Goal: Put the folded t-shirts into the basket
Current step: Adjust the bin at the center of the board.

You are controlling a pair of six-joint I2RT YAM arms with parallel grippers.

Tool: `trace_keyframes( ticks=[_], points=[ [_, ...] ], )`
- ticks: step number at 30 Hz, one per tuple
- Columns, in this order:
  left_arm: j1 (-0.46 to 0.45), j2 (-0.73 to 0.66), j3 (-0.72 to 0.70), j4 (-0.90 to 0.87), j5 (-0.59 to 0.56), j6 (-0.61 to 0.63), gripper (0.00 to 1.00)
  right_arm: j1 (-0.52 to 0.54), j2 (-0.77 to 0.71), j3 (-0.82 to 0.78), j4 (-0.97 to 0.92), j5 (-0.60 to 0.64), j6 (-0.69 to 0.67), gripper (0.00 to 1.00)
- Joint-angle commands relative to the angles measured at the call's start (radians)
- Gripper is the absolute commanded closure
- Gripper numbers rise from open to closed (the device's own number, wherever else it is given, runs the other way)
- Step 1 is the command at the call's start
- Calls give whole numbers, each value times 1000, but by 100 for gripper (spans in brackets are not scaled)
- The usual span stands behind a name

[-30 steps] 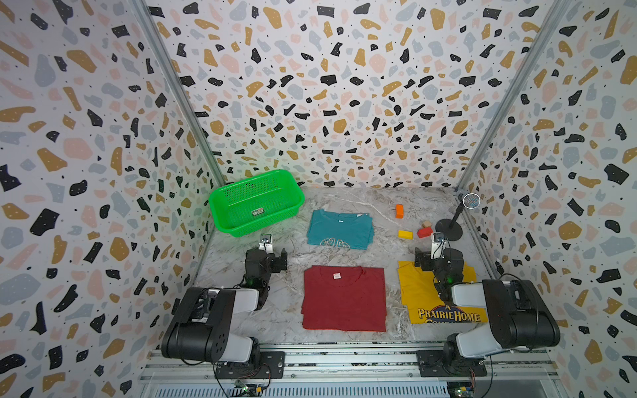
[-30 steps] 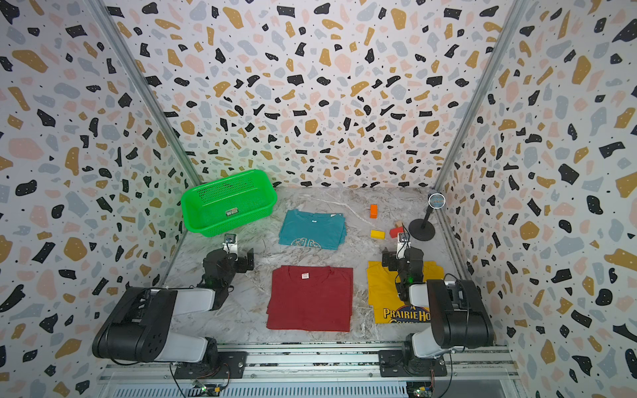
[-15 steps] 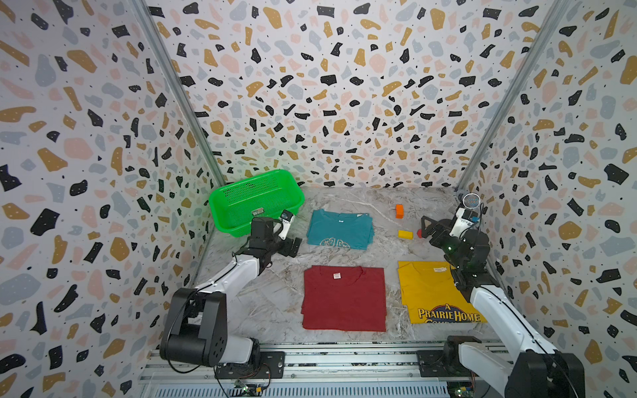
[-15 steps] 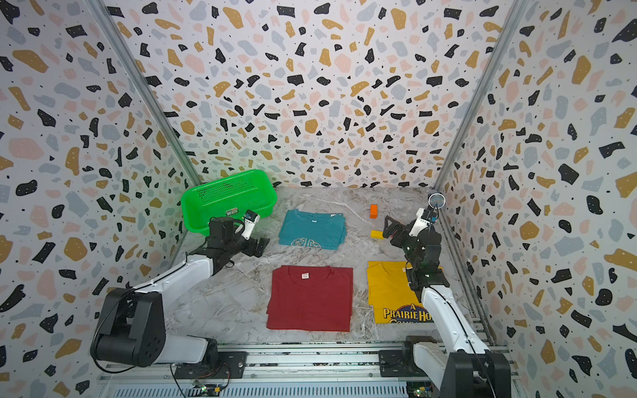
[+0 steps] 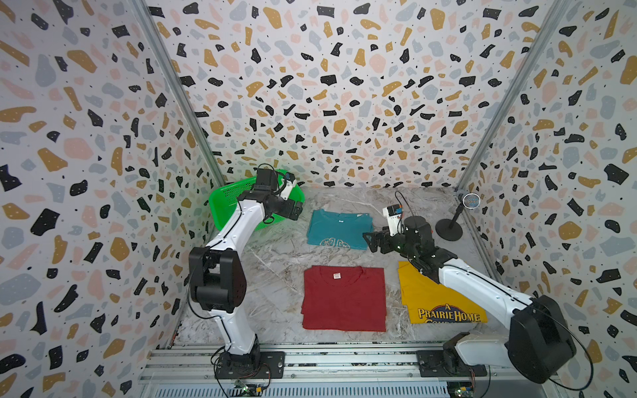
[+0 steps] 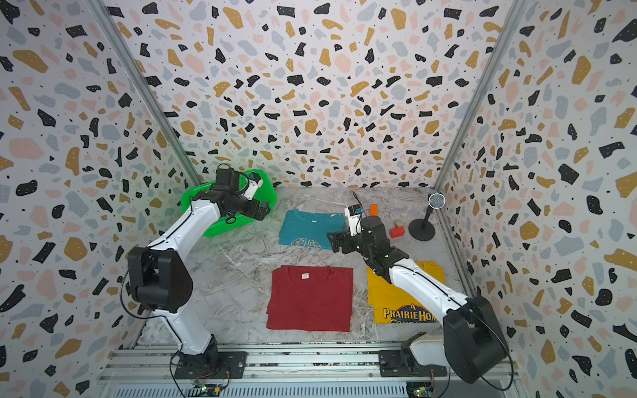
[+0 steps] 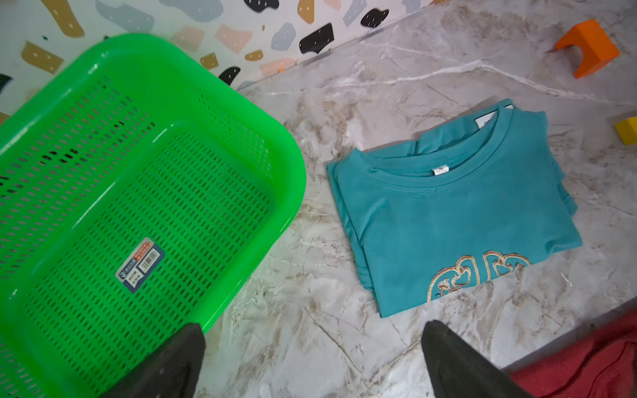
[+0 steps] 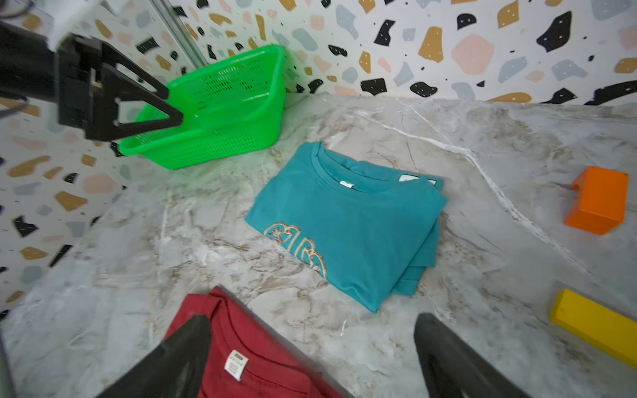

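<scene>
Shirts lay flat on the marbled tabletop (image 5: 275,251), all three outside the green basket (image 5: 220,210), which sat in the far left corner against the walls. In the left wrist view the basket's mesh floor carried only a small label (image 7: 139,265). The teal shirt (image 5: 339,227) lay just to the right of the basket and apart from it, with its collar toward the back wall and its pale round print at the near edge. The dark red shirt (image 5: 344,298) lay nearer the robot, in front of the teal one, with a strip of tabletop between them. The yellow shirt (image 5: 427,303), printed "A Prairie Home", lay to the right of the red one, partly under the right arm.

The left gripper (image 5: 295,210) hung over the basket's corner nearest the teal shirt. Its fingers (image 7: 165,365) stood wide apart and held nothing. The right gripper (image 5: 370,241) hung by the teal shirt's near right corner, pointing toward it, its fingers (image 8: 172,358) likewise spread with nothing between them.

An orange block (image 6: 373,209), a red block (image 6: 396,232) and a yellow block (image 8: 593,330) sat to the right of the teal shirt. A black stand (image 5: 449,231) with a round head stood by the right wall.
</scene>
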Motion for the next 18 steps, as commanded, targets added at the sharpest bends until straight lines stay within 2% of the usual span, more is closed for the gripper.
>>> trace_keyframes(
  ticks=[1, 3, 7, 13, 18],
  points=[
    [5, 43, 75, -100, 35, -19, 0, 2, 111, 172, -242, 164, 15, 6],
    [5, 69, 115, -108, 11, -30, 0, 2, 212, 290, -369, 192, 50, 11],
    [6, 122, 169, -102, -23, 27, 0, -3, 380, 473, -493, 196, 69, 12],
    [19, 212, 262, -79, -37, 72, 0, -73, 628, 769, -668, 93, 60, 17],
    [28, 335, 406, -89, -23, 60, 0, -167, 773, 915, -693, -34, 104, 22]
  ],
)
